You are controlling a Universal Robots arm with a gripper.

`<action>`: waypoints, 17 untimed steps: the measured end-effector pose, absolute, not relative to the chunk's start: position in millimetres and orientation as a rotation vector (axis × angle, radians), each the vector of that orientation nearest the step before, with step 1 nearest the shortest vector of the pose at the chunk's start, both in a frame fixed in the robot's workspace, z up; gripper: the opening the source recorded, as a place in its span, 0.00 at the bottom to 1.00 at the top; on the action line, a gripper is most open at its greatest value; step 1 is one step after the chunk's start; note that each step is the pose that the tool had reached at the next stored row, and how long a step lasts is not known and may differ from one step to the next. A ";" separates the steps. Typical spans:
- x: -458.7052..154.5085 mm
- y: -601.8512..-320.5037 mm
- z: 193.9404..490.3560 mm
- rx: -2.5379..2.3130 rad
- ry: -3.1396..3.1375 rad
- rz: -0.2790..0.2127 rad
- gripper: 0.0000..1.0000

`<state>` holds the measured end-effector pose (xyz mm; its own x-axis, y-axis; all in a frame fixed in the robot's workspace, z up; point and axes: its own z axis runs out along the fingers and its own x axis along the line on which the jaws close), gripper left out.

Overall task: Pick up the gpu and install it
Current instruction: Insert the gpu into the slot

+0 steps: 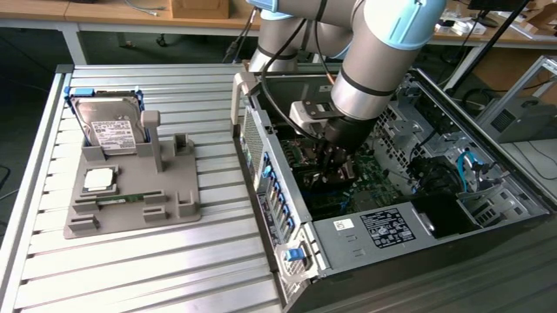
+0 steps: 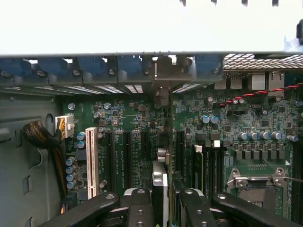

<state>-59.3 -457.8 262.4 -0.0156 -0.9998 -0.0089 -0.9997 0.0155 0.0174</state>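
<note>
Jaws: clamped on the gpu [image 2: 164, 142], one finger [image 2: 140, 208] on each side of its thin edge, down inside the case [image 1: 366, 287].
Gripper [image 1: 335, 171]: low in the open case, right over the motherboard [image 1: 376, 175], arm [image 1: 383, 59] reaching in from above.
Gpu: held edge-on and upright, running from the jaws towards the rear slot wall, lined up between the black expansion slots [image 2: 127, 158]; whether it is seated in a slot, I cannot tell.
Bracket [image 2: 163, 75]: silver end of the card, up against the row of rear slot openings with blue clips [image 2: 94, 64].
Motherboard: green, with a white slot [image 2: 91, 163] off to one side and the CPU socket [image 2: 258, 182] on the other.
Case: lying open on the table [image 1: 130, 274], at the exterior view's right.
Holder [image 1: 130, 195]: grey tray at the exterior view's left, well apart from the case, with a hard drive [image 1: 109, 124] standing in it, a chip [image 1: 98, 179] lying flat and a memory stick [image 1: 130, 197] lying flat.
</note>
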 end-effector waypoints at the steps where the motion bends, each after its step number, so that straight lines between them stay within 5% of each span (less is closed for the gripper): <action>1: -59.3 -457.6 262.4 2.200 -2.234 -0.029 0.27; 17: -59.3 -457.3 258.6 2.202 -2.229 -0.025 0.27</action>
<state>-59.3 -457.3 258.6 -0.0121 -0.9999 -0.0053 -0.9998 0.0120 0.0174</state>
